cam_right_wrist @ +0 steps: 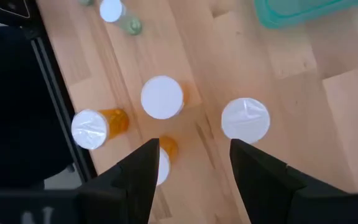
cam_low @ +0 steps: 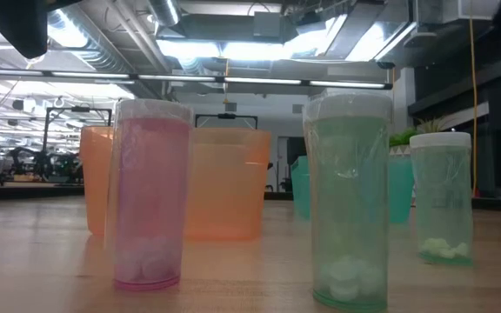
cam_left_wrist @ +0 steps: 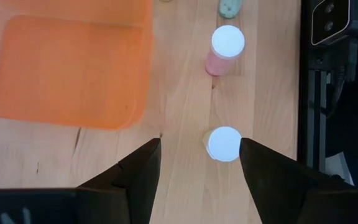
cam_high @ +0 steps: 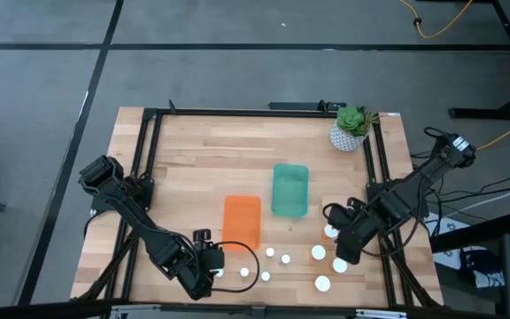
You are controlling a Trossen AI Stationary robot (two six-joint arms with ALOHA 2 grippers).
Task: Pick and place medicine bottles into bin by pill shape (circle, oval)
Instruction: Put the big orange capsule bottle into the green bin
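Measured from the orange bin point(cam_high: 243, 221), a translucent rounded-corner tub of soft plastic, the medicine bottles point(cam_high: 285, 260) stand scattered along the table's near edge, none in a bin. In the low view the closest are clear cylinders wrapped in glossy film: a pink bottle point(cam_low: 150, 204) with round white pills at its bottom, and a green bottle point(cam_low: 349, 202) holding a small heap of white pills. A smaller green bottle point(cam_low: 442, 196) stands farther right.

The left gripper point(cam_high: 209, 267) hangs just nearer than the orange bin's near end, fingers spread apart and empty above a white-capped bottle point(cam_left_wrist: 224, 143). The right gripper point(cam_high: 343, 245) hovers well right of that bin, fingers parted over amber bottles point(cam_right_wrist: 161, 98), holding nothing.

Just beyond and right of the orange bin lies a teal bin point(cam_high: 289, 189); both look empty. The table point(cam_high: 193, 168) is pale plank wood; a potted plant point(cam_high: 351, 127) stands at its far right corner. Beyond is a workshop with ceiling strip lights.
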